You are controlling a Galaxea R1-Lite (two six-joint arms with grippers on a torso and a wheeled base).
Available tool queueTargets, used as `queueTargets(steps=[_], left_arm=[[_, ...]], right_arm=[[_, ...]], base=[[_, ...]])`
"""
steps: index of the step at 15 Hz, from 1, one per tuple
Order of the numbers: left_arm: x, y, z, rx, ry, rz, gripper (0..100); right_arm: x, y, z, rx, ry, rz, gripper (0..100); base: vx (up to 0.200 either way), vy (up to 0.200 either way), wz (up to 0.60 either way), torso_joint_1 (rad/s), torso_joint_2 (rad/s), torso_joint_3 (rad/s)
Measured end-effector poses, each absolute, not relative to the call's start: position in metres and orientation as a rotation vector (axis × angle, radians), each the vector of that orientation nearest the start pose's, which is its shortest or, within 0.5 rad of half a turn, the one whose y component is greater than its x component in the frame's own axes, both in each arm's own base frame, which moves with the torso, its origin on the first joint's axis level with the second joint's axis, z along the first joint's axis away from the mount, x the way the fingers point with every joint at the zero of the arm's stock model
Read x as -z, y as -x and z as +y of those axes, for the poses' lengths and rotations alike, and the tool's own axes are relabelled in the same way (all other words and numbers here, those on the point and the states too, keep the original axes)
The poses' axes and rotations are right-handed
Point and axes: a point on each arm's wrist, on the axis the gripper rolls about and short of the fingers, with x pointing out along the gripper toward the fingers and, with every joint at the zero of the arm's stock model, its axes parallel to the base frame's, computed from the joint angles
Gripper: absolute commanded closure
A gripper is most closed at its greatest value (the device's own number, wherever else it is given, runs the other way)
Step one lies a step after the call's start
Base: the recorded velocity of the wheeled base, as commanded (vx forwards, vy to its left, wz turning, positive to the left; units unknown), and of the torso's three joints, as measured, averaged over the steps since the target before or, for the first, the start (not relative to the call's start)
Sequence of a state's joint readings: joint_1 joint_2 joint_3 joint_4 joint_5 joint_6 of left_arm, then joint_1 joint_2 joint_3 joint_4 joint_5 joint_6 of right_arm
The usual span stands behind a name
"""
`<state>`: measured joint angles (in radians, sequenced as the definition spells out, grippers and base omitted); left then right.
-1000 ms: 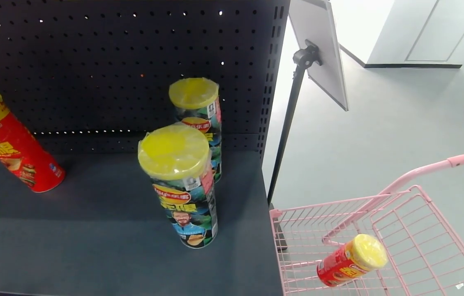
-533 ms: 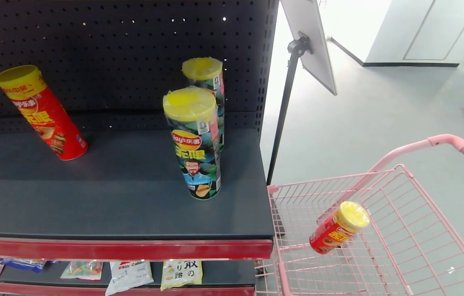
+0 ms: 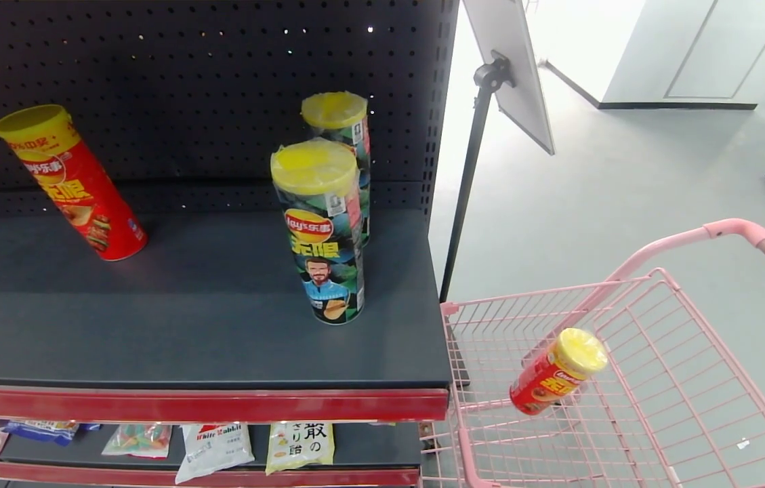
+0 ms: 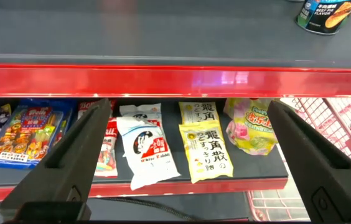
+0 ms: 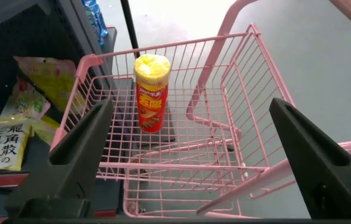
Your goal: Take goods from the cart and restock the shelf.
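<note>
Left tool (image 4: 188, 104) and right tool (image 5: 189, 104) are both gaping wide; the red can (image 3: 558, 371) is sitting in the pink cart (image 3: 734, 229), lower right of frame, so approaching squarely, straddling its middle, looks wisest.

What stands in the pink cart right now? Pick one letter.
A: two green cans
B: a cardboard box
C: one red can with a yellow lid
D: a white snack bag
C: one red can with a yellow lid stands inside the wire basket of the pink cart.
</note>
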<state>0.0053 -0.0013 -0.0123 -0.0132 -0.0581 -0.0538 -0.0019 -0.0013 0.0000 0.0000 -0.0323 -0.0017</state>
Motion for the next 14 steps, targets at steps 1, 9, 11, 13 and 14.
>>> queueTargets(steps=[1, 9, 11, 13, 14], left_arm=[[-0.0802, 0.0239, -0.0014, 0.053, 0.053, -0.025, 0], [-0.0803, 0.0239, -0.0014, 0.053, 0.053, -0.026, 0], [-0.0803, 0.0239, -0.0014, 0.054, 0.053, -0.026, 0], [-0.0802, 0.0239, -0.0014, 0.054, 0.053, -0.025, 0], [-0.0802, 0.0239, -0.0014, 0.053, 0.053, -0.025, 0]], right_arm=[[-0.0755, 0.0229, -0.0007, 0.034, 0.002, -0.001, 0], [-0.0755, 0.0229, -0.0007, 0.034, 0.000, -0.001, 0], [-0.0755, 0.0229, -0.0007, 0.034, 0.001, -0.001, 0], [-0.0755, 0.0229, -0.0007, 0.034, 0.000, -0.001, 0], [-0.0755, 0.0229, -0.0007, 0.034, 0.000, -0.001, 0]], base=[[0.000, 0.000, 0.00, 0.000, 0.00, 0.000], [0.000, 0.000, 0.00, 0.000, 0.00, 0.000], [0.000, 0.000, 0.00, 0.000, 0.00, 0.000], [0.000, 0.000, 0.00, 0.000, 0.00, 0.000], [0.000, 0.000, 0.00, 0.000, 0.00, 0.000]])
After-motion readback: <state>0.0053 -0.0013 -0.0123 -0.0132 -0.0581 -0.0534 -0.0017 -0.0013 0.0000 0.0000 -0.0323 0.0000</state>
